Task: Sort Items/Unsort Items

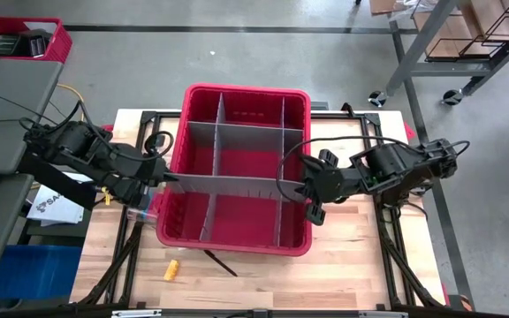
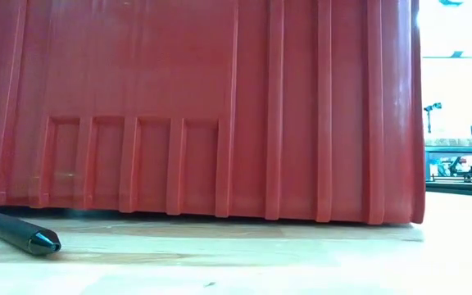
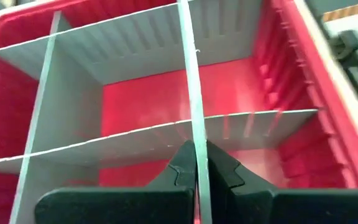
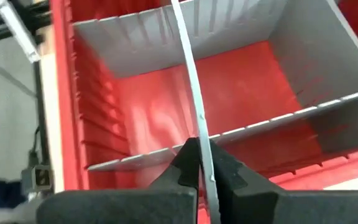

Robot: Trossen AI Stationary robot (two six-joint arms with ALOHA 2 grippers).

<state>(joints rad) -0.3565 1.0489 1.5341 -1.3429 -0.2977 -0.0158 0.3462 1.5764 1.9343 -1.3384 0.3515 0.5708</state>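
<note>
The items I can find lie outside the bin: a small orange piece (image 1: 172,269) and a thin dark stick (image 1: 220,262) rest on the bare wood near the table's (image 1: 343,274) front edge, just apart from each other, in front of the red bin (image 1: 237,95). In the low view the stick's tip (image 2: 23,233) lies just before the bin wall (image 2: 220,106), which fills most of that view.

My left gripper (image 1: 160,182) reaches in over the bin's left wall, its fingers (image 3: 180,171) pinching the long grey divider (image 1: 228,183) that crosses the bin. My right gripper (image 1: 300,187) reaches in from the right, fingers (image 4: 188,165) pressed on the same divider's other end.

Every compartment I can see is bare red floor; the near ones are partly hidden behind the walls.
</note>
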